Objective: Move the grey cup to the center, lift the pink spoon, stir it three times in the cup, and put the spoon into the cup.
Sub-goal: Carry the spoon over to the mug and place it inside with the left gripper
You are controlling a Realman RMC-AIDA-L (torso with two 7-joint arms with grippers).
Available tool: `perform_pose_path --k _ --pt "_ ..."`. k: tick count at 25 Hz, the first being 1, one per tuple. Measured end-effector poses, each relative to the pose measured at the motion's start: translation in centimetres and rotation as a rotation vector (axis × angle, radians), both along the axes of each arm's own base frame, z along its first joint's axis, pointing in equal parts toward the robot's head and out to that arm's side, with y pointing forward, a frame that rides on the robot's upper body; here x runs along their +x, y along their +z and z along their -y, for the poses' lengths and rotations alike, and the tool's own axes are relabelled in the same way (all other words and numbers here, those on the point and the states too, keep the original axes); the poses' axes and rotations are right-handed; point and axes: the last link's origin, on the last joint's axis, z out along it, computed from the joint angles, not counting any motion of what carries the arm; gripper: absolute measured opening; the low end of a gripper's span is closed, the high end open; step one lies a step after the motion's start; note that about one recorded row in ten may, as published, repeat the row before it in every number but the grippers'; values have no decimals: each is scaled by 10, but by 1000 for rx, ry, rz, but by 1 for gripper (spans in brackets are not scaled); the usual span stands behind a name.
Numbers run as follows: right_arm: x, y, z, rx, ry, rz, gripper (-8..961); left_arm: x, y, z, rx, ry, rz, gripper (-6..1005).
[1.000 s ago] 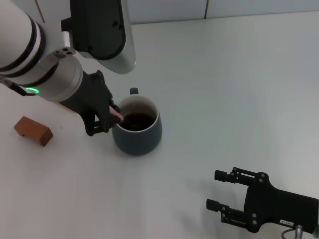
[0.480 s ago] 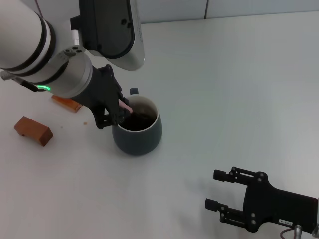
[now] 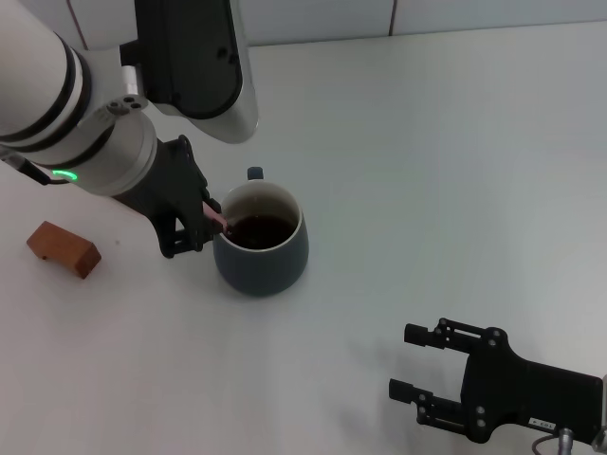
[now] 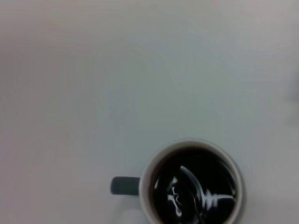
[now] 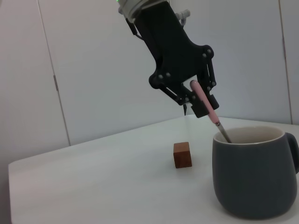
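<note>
The grey cup (image 3: 261, 248) stands near the table's middle with dark liquid inside and its handle at the far side. It also shows in the left wrist view (image 4: 191, 186) and in the right wrist view (image 5: 252, 172). My left gripper (image 3: 204, 223) hangs at the cup's left rim, shut on the pink spoon (image 3: 218, 218). The spoon slants down into the cup; its pink handle (image 5: 205, 105) is between the fingers and its metal shaft dips into the liquid (image 4: 189, 189). My right gripper (image 3: 427, 365) is open and empty, low at the front right.
An orange-brown block (image 3: 64, 248) lies on the table left of the cup; it shows in the right wrist view (image 5: 182, 155) too. White wall panels stand behind the table's far edge.
My left gripper with the spoon swung right and away over the cup, then came back left to the cup's near-left rim. A second block behind the arm showed briefly and is hidden again.
</note>
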Motion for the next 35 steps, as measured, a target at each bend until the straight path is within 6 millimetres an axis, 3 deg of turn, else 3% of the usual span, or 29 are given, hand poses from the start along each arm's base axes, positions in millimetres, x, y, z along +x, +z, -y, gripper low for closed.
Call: perform_pose_path --k 8,16,23,35 --pt "0 0 1 -3 0 -1 676 9 -6 3 -33 -32 63 165" --pt "-1 -2 1 -5 1 -6 676 2 -3 -5 29 -16 30 166" --pt "-1 -2 2 -6 -1 -8 676 -3 -2 -1 5 2 14 168" --pt "-3 -2 1 -10 4 -14 676 1 -11 -1 8 -14 60 170"
